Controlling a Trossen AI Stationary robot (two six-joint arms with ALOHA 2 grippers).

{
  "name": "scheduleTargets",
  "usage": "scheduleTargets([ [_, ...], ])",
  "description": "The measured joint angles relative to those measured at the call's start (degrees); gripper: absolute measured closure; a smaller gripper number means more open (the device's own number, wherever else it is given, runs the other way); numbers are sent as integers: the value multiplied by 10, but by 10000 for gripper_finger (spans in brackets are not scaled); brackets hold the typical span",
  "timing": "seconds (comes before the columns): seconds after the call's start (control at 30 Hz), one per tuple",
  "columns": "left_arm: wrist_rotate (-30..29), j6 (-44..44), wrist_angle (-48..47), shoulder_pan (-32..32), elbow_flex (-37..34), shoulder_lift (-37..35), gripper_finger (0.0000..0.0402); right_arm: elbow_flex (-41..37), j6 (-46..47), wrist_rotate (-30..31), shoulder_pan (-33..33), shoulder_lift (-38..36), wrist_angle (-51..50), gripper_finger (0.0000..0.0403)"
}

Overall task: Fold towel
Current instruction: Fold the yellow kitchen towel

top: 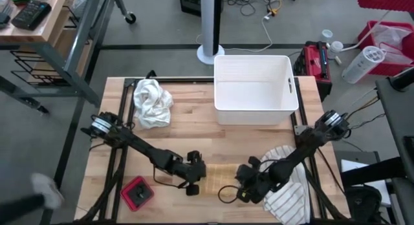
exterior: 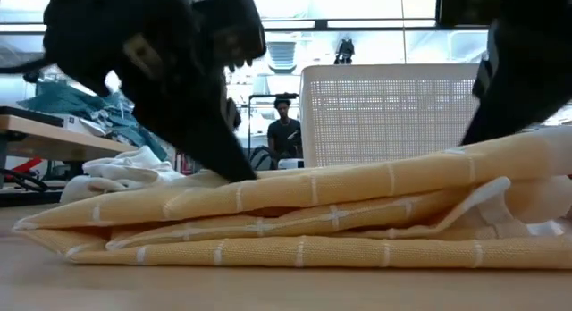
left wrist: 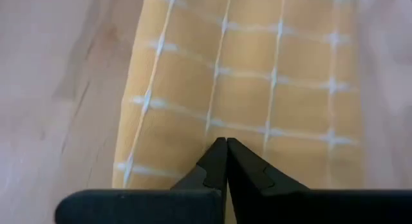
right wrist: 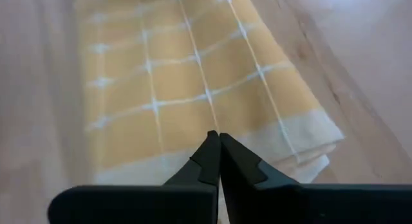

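A yellow towel (top: 218,176) with a white grid lies folded in several layers near the table's front edge, flat on the wood. In the low view its stacked layers (exterior: 313,222) show from the side. My left gripper (top: 199,178) is shut at the towel's left side, its tips (left wrist: 226,141) over the top layer. My right gripper (top: 240,183) is shut at the towel's right side, its tips (right wrist: 217,135) above the cloth near a white-bordered end (right wrist: 309,134). No cloth shows between either pair of fingers. My left gripper's shut fingers (exterior: 234,168) slant down from the table's left and meet the towel's top layer (exterior: 259,188); nothing is pinched, and the towel lies flat. My right gripper slants down from the right over the top layer (exterior: 465,155); whether it touches the cloth, I cannot tell.
A white bin (top: 255,89) stands at the far middle. A crumpled white cloth (top: 152,102) lies at the far left and a striped cloth (top: 288,196) at the near right. A red flat object (top: 137,192) sits near the front left. A person (exterior: 284,132) stands beyond the table.
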Motion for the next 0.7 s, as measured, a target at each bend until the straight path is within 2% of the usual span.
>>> scheduleTargets([
  [0.2, -3, -2, 5, -7, -1, -11, 401, 0, -22, -22, 3, -32, 24, 402],
  [0.33, -4, -2, 15, -15, 0, -8, 401, 0, -41, -51, 4, -5, 50, 403],
  [0.5, 3, -14, 15, -27, -6, -7, 401, 0, -81, -115, 2, 40, 86, 403],
  [0.6, 25, -11, 20, -34, -8, -5, 401, 0, -94, -158, 0, 64, 102, 403],
  [0.7, 58, -4, 36, -34, -8, -2, 402, 1, -97, -175, -1, 76, 108, 403],
])
